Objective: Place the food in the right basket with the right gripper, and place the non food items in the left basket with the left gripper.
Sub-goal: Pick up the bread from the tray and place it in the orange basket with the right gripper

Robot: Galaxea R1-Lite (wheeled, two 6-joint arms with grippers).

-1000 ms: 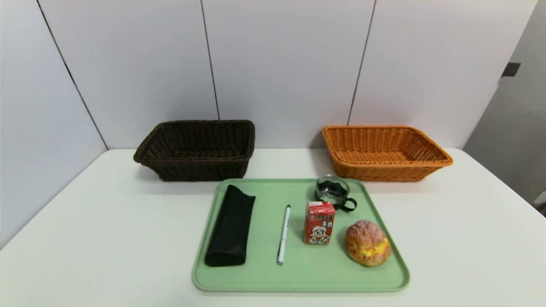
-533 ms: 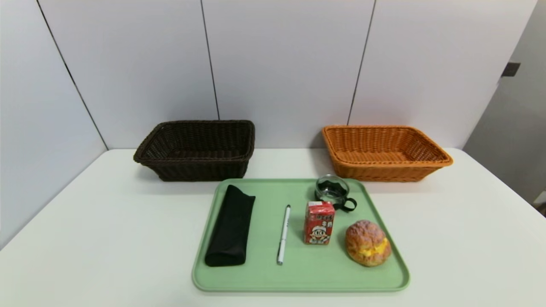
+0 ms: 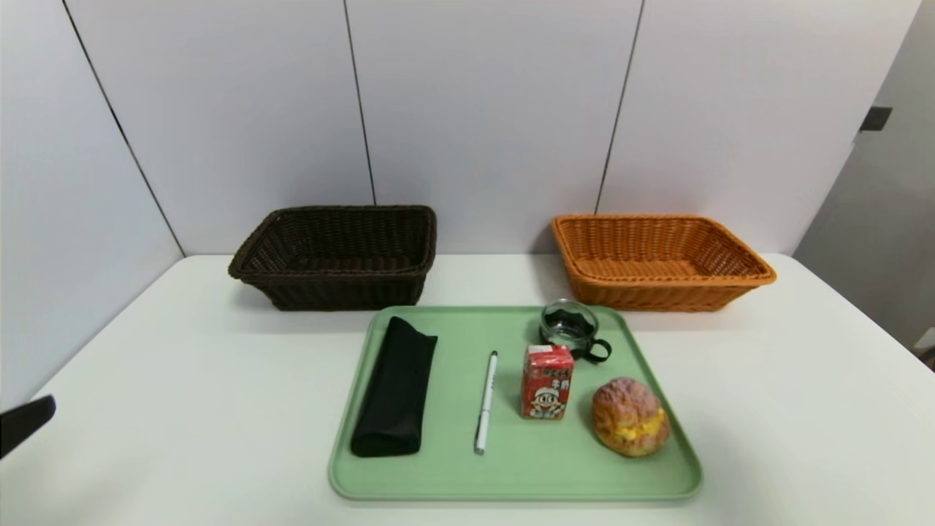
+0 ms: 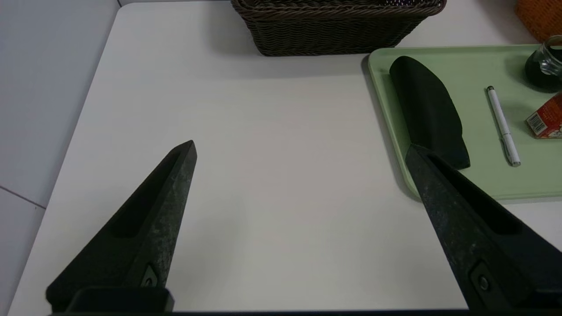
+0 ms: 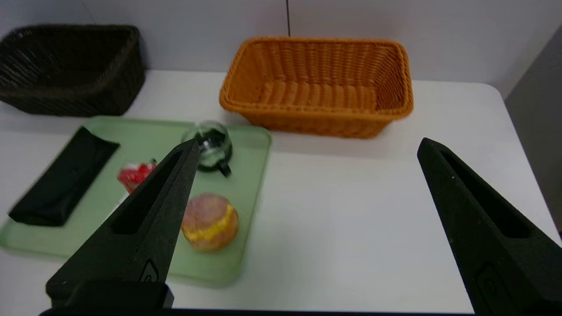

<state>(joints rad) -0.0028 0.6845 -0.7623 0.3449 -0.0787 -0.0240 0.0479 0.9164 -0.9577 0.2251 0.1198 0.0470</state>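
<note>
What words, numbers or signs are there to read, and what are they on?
"牛奶", on the front of the red drink carton; the line above it is too small to read.
A barcode, on the carton's end; no digits readable.
Tiny dark marks on the white pen: too small to read.

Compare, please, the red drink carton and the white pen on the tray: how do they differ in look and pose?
The carton is a red box with a cartoon face, while the pen is white with a black tip. The carton is blocky, whereas the pen is slim. The carton stands upright; the pen lies flat. Both rest on the green tray.
</note>
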